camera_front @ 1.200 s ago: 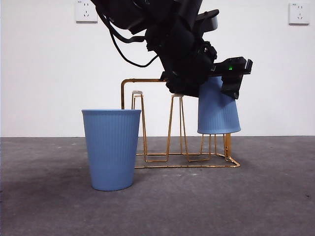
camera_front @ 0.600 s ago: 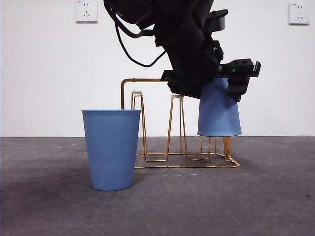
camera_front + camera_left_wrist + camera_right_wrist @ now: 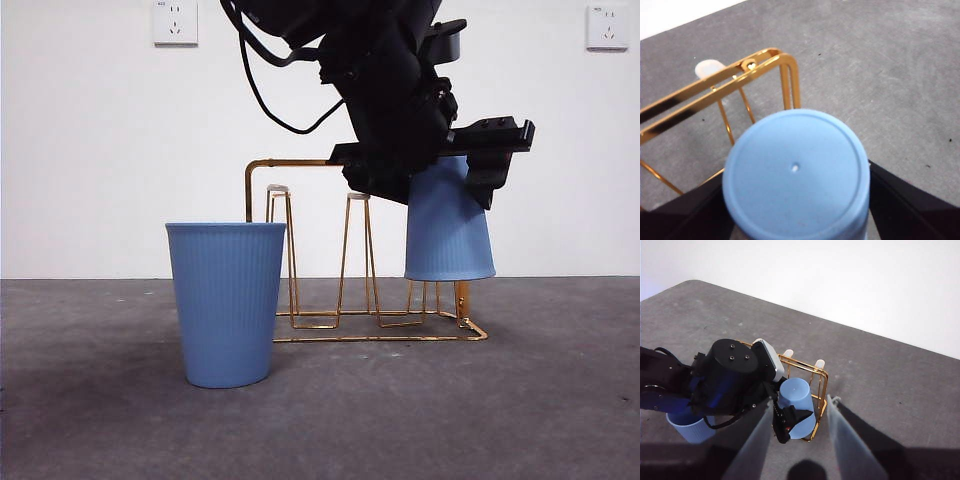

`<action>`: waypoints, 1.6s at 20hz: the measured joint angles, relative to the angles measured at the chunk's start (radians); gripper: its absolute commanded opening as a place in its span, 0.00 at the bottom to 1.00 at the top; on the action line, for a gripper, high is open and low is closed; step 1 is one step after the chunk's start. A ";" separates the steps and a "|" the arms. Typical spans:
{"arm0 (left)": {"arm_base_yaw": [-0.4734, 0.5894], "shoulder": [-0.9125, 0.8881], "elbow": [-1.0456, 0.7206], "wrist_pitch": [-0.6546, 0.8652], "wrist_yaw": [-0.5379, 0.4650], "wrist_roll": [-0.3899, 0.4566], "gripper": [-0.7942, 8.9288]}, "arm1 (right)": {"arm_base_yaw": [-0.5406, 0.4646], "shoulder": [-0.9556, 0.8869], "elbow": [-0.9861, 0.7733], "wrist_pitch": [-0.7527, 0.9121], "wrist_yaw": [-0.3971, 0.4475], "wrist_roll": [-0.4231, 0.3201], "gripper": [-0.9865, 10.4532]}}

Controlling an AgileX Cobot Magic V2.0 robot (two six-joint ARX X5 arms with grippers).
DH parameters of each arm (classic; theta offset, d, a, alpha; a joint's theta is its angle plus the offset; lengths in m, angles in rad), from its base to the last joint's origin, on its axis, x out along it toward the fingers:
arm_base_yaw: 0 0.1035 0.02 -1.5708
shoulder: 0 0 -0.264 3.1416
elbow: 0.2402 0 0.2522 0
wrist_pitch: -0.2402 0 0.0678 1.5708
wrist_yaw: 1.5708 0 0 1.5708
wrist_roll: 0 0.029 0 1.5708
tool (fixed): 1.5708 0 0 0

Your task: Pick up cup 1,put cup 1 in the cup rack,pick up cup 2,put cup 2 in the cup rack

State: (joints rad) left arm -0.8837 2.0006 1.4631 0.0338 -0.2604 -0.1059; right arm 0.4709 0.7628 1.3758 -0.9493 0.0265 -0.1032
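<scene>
Front view: left tool (image 3: 447, 165), dark, entering from above, closed on the upper part of an inverted blue ribbed cup (image 3: 448, 232), mouth downward, at the far end of the gold wire cup rack (image 3: 380, 325); cup rim above the rack base, not touching it as far as can be seen. Second blue ribbed cup (image 3: 227, 303), upright on the grey desk (image 3: 500, 410), well clear of the tool, in front of the rack's other end. Left wrist view: inverted cup's flat bottom (image 3: 796, 172) fills the space between the two black jaws, which press its sides; rack's arched frame (image 3: 765, 57) and one white-tipped peg (image 3: 708, 67) just beyond it. Right wrist view: right tool (image 3: 799, 440) high above the desk, jaws spread, holding nothing; below it the left tool (image 3: 787, 421) with its cup (image 3: 797, 407) at the rack (image 3: 821, 375).
</scene>
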 measured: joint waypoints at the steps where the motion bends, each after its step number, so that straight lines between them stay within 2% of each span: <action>1: 0.000 0.000 0.002 -0.001 -0.008 -0.003 0.07 | 0.000 0.000 0.000 0.000 0.000 -0.002 0.25; 9: 0.000 0.000 0.002 0.003 -0.016 -0.030 0.10 | 0.000 0.000 0.000 0.000 0.000 -0.003 0.25; 12: 0.001 0.000 0.002 0.005 0.009 -0.034 0.33 | 0.000 0.000 0.000 0.000 0.000 -0.006 0.25; 14: 0.004 0.000 0.003 0.005 0.026 -0.034 0.38 | 0.000 0.000 0.000 0.000 0.000 -0.008 0.25; 17: 0.005 -0.002 0.004 -0.013 0.037 -0.034 0.38 | 0.000 0.000 0.000 0.000 0.000 -0.010 0.25; 20: 0.006 -0.006 0.009 -0.042 0.051 -0.034 0.55 | 0.000 0.000 0.000 0.000 0.000 -0.010 0.25; 32: 0.003 -0.041 0.007 -0.108 0.084 -0.041 0.56 | 0.000 0.000 0.000 0.000 0.000 -0.010 0.25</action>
State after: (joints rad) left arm -0.8810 1.9594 1.4704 -0.0746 -0.1764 -0.1467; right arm 0.4709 0.7628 1.3758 -0.9497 0.0265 -0.1131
